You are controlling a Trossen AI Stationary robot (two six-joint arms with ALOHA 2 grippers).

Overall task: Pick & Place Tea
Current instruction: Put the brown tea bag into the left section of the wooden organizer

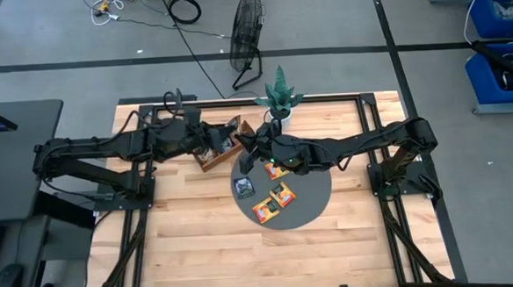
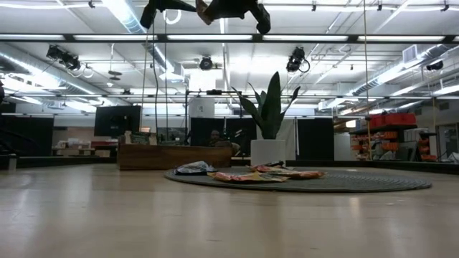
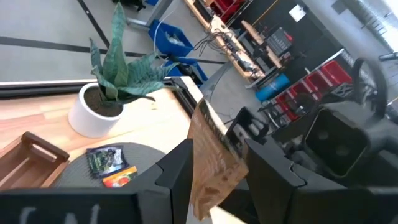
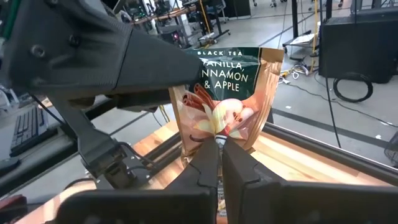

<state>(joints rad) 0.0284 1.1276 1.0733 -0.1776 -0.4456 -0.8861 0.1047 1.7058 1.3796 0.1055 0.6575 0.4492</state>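
I have a pale tea sachet (image 4: pixel 227 99) pinched in my right claw above the tabletop's (image 1: pixel 191 244) middle: left claw (image 3: pixel 214 165) part open around it, right claw (image 4: pixel 219 155) closed on its bottom. I'd close the left claw before moving.

Grey floor (image 1: pixel 338 16) crossed by dark tape lines surrounds the wooden table (image 1: pixel 200 243). At about 12 o'clock stands a black floor fan (image 1: pixel 247 34) with cables (image 1: pixel 144 9) beside it; blue bins (image 1: pixel 501 12) sit at 2 o'clock, a dark desk (image 1: pixel 15 147) at 9 o'clock. Ceiling strip lights (image 2: pixel 237 37) glow overhead; the far shelving (image 2: pixel 391 136), perhaps red racks, is hazy.
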